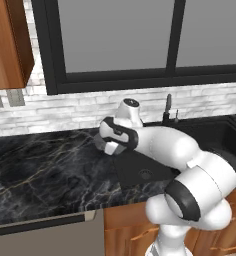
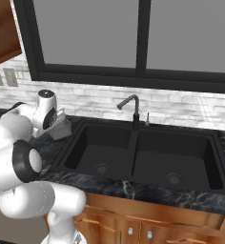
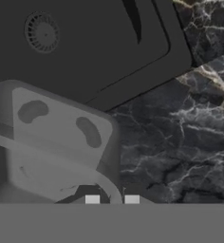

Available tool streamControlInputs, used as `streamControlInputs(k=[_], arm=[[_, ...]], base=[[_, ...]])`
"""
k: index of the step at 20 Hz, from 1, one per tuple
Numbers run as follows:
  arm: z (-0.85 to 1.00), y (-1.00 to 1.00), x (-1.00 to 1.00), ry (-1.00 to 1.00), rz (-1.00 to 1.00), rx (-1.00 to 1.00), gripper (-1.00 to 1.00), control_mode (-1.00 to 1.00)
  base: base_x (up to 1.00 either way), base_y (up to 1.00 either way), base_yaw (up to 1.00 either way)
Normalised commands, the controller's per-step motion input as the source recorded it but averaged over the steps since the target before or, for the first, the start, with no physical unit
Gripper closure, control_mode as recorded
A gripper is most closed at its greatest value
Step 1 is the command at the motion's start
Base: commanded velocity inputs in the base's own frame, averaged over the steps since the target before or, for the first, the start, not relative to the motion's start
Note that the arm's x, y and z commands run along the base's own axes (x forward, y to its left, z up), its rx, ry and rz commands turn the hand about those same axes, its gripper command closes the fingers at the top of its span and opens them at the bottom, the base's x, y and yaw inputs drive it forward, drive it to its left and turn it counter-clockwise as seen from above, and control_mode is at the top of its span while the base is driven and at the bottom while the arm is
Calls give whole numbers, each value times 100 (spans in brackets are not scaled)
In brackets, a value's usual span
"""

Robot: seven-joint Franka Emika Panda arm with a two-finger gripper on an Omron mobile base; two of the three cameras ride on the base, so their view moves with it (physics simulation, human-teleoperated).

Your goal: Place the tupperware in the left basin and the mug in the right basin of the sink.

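My gripper (image 3: 112, 199) is shut on the rim of the tupperware (image 3: 57, 142), a translucent grey container that hangs tilted over the marble counter (image 3: 180, 142), just left of the sink (image 2: 219, 157). From the right base camera the tupperware (image 2: 63, 128) sits under the gripper (image 2: 57, 125) beside the sink's left rim. The left basin (image 2: 100, 152) and right basin (image 2: 174, 164) are black, each with a round drain. In the hand view the left basin (image 3: 95, 47) lies beyond the tupperware. The mug is out of view.
A black gooseneck faucet (image 2: 131, 107) stands behind the sink's divider. Dark marble counter (image 1: 40, 170) stretches to the left. A white brick wall and a dark-framed window rise behind. My white arm (image 1: 175, 150) covers part of the sink in the left base view.
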Motion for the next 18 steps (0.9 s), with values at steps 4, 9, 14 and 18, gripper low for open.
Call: streamControlInputs(k=[4, 9, 14, 18], arm=[[8, -20, -15, 0, -26, 9, 100, -100], [3, -19, -10, 0, -26, 3, 100, -100], [3, -18, -1, 3, -28, 1, 100, -100], [15, -17, 0, 16, -27, 3, 100, -100]], base=[[0, 0, 0], [0, 0, 0], [0, 0, 0], [0, 0, 0]])
